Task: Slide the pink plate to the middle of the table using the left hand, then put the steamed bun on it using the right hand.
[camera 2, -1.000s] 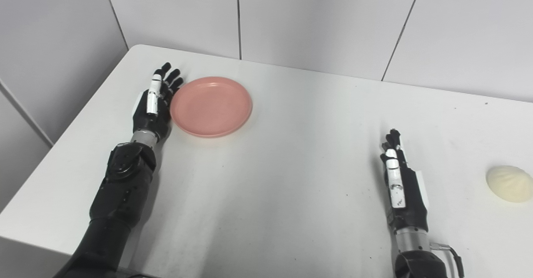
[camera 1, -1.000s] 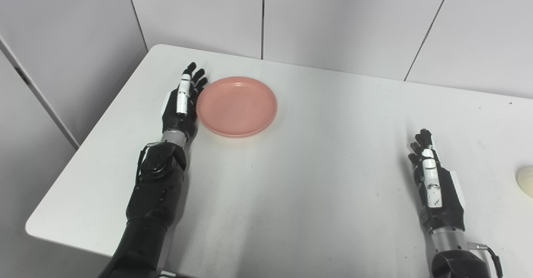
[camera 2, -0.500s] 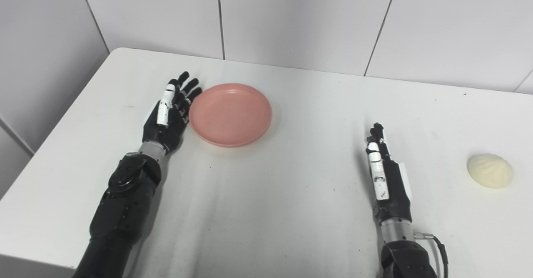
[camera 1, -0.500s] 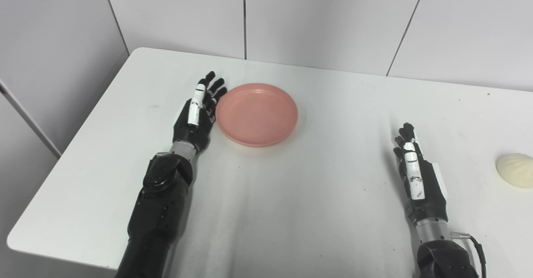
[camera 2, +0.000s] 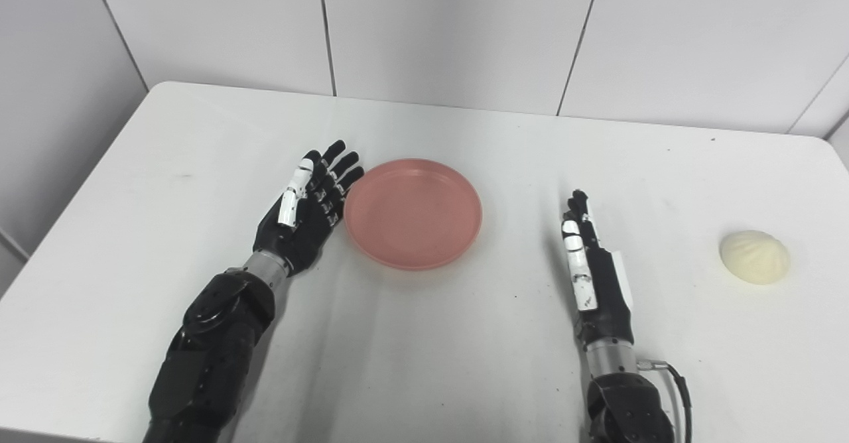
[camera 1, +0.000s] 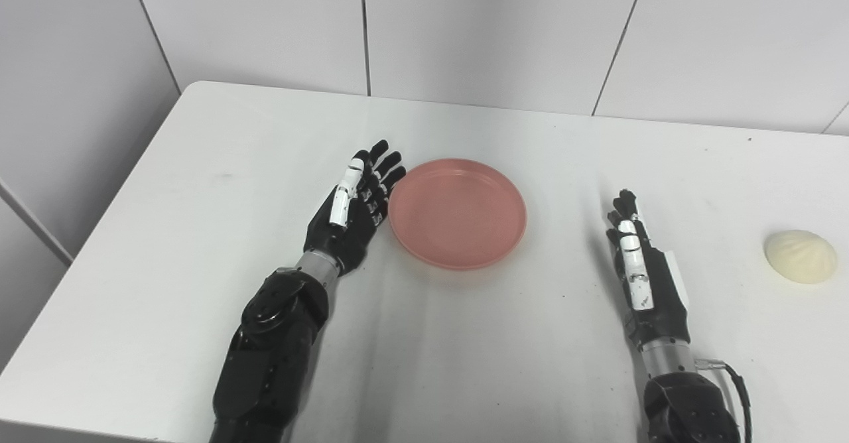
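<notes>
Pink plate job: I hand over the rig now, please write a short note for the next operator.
Left hand: open, edge-on against the pink plate's left rim.
Right hand: open, holding nothing, between plate and steamed bun.
Plate sits near the middle of the table, nothing on it. Bun lies at the right side, untouched.
Left to do: finish the slide if needed, then the right hand puts the bun on the plate.

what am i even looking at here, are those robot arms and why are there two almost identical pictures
Yes. A humanoid robot stands at a white table, and its two black arms end in mechanical hands. The two pictures come from two cameras side by side on its head, so they show one scene from slightly different spots. On the table lie a round pink plate and, far right, a pale cream steamed bun. The left hand is open, its flat fingers against the plate's left rim. The right hand is open too, holding nothing, apart from the bun.
</notes>
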Robot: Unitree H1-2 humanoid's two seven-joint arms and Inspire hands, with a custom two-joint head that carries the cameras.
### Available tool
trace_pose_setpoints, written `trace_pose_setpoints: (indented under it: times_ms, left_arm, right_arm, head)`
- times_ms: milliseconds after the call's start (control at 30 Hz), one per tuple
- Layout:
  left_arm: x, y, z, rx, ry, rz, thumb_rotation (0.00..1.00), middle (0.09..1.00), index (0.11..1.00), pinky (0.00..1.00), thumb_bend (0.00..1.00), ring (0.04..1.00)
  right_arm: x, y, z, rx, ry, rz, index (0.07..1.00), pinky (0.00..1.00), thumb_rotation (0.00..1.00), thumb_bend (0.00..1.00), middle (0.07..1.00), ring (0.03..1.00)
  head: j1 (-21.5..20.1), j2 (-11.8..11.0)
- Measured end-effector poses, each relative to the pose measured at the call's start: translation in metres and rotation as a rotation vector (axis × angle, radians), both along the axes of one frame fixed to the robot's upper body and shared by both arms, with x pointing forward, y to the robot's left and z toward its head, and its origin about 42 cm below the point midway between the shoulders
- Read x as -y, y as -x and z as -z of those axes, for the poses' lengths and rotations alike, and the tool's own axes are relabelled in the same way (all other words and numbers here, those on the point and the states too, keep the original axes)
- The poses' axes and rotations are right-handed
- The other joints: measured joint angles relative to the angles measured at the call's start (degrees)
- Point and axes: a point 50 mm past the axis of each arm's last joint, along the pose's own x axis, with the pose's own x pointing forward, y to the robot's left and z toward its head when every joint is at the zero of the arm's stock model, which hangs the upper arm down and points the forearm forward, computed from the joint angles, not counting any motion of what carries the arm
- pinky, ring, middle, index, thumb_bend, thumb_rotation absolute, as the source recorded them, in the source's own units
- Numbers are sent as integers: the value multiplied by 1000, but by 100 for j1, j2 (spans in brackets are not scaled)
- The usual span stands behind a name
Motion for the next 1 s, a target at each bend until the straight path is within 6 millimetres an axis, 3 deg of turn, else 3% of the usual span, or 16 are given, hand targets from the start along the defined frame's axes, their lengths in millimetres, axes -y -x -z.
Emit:
trace_pose_setpoints:
  times_ms: [367, 1000]
  left_arm:
    - [12, 11, -1, -24, 5, 65, 1000, 976, 982, 1000, 358, 977]
    - [10, 4, 4, -15, 5, 62, 1000, 986, 986, 1000, 358, 988]
  right_arm:
    - [-3, 0, 0, -1, 8, 2, 1000, 1000, 1000, 317, 1000, 1000]
    - [-7, 0, 1, -1, 13, 14, 1000, 1000, 1000, 327, 1000, 1000]
  head:
    - [-211, 44]
    - [-413, 62]
